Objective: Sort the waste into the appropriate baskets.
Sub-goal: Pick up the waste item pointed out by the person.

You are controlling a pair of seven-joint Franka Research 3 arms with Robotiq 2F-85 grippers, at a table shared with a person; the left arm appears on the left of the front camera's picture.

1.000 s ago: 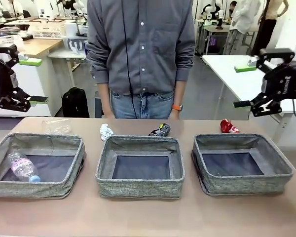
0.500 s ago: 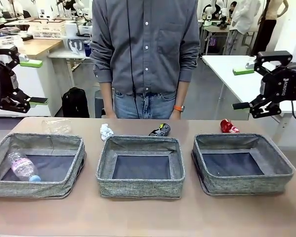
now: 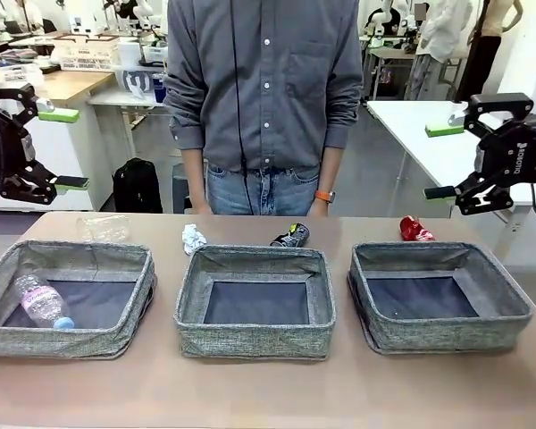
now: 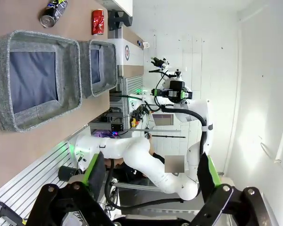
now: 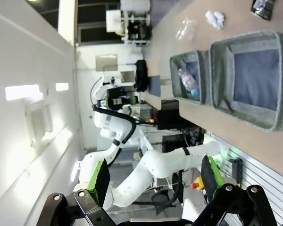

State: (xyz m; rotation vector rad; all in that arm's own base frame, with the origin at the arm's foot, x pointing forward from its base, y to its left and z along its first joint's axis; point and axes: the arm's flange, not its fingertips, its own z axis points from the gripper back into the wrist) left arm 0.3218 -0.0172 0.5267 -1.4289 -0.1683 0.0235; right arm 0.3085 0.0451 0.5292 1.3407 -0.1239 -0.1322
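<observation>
Three grey woven baskets sit in a row: left (image 3: 71, 341), middle (image 3: 255, 340), right (image 3: 447, 332). A clear bottle (image 3: 43, 302) lies in the left basket. Behind the row lie a clear cup (image 3: 105, 227), a white paper ball (image 3: 193, 239), a crushed black can (image 3: 290, 236) and a crushed red can (image 3: 414, 230). My left gripper (image 3: 64, 148) hangs open and empty, high off the table's left end. At the right end my right gripper (image 3: 441, 161) is open too, above and right of the red can. Both wrist views show spread, empty fingers (image 4: 95, 169) (image 5: 210, 172).
A person in a grey shirt (image 3: 263, 80) stands at the far edge behind the middle basket, hands down behind the table edge. Bare tabletop (image 3: 268, 393) runs along the front of the baskets. The left wrist view shows the black can (image 4: 53, 12) and red can (image 4: 98, 21).
The right gripper has not moved. The person has shifted a little to the right. The waste and baskets have not moved.
</observation>
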